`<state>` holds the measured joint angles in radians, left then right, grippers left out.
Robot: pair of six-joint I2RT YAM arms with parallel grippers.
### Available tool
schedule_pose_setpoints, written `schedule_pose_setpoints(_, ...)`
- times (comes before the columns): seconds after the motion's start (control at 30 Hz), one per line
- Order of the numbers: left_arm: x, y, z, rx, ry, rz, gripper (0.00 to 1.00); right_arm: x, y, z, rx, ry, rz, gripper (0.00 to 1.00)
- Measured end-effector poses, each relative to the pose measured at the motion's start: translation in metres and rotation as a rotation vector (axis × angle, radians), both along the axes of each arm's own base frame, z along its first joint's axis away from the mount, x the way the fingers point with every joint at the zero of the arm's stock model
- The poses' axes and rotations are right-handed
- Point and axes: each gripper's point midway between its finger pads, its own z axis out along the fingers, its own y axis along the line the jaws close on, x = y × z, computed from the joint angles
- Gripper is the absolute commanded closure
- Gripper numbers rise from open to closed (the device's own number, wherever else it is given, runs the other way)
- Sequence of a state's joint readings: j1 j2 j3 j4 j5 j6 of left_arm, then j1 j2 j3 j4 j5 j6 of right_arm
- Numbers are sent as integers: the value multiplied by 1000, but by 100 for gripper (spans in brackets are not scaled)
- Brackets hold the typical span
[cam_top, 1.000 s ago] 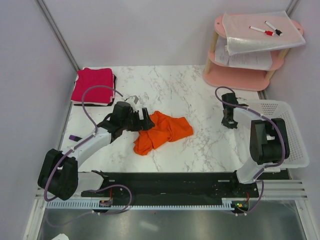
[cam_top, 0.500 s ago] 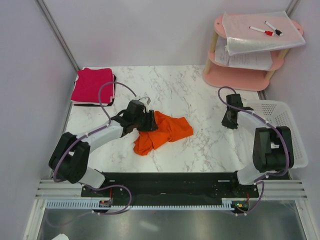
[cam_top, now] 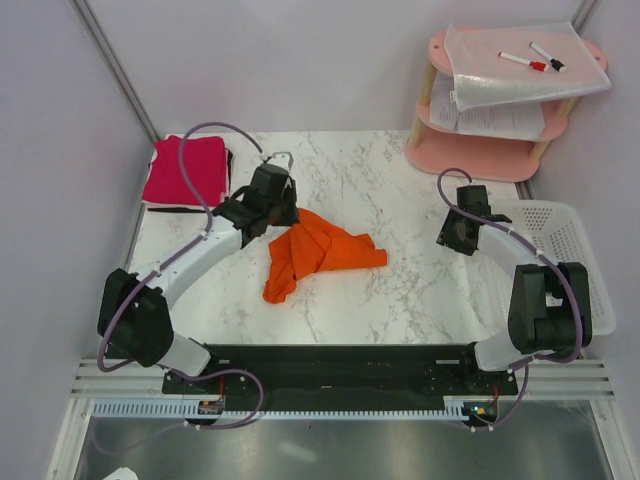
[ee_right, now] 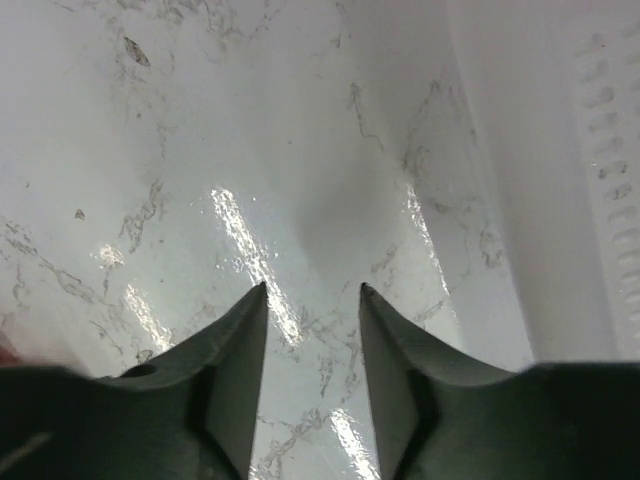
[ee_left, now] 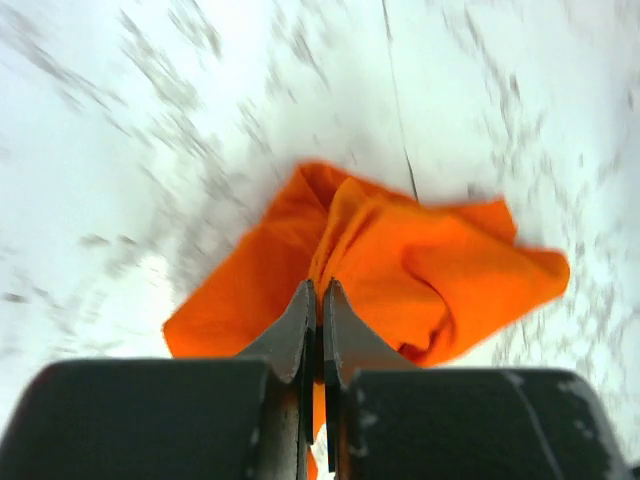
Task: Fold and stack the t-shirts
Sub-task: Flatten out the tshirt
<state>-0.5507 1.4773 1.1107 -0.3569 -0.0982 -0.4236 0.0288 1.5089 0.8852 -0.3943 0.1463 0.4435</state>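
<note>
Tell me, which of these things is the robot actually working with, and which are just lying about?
Part of the job:
orange t-shirt, pinched by the left gripper
magenta-pink t-shirt, folded at far left

Just lying about:
pink shelf
paper sheets and two markers on it
white basket

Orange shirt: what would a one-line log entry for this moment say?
left jaws: shut on crumpled orange shirt | right jaws: open, over bare table | pink shirt: folded, far left corner
</note>
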Motion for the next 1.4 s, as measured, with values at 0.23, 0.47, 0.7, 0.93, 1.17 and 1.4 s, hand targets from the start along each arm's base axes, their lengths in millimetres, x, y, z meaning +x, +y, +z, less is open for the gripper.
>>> schedule_pose_setpoints(0.23,50,76,94,58,-184,248,98,1,8,-2,36,-8,27,39)
schedule_pose_setpoints(0.47,52,158,216,120,-415,469,98,0,9,-5,42,-10,33,39)
schedule_pose_setpoints(0.7,43,142,356,-30,-667,366,98,-1,10,-7,49,-9,36,39)
schedule_pose_setpoints(0.93,50,-21,337,-162,-589,-98,98,-4,10,-8,48,-5,35,39)
schedule_pose_setpoints(1.17,17,-209,145,-92,-178,-536,61,-8,5,1,23,-32,19,29)
schedule_pose_setpoints(1.4,-74,-266,50,-9,57,-744,0,-10,-6,27,-22,-112,-21,12)
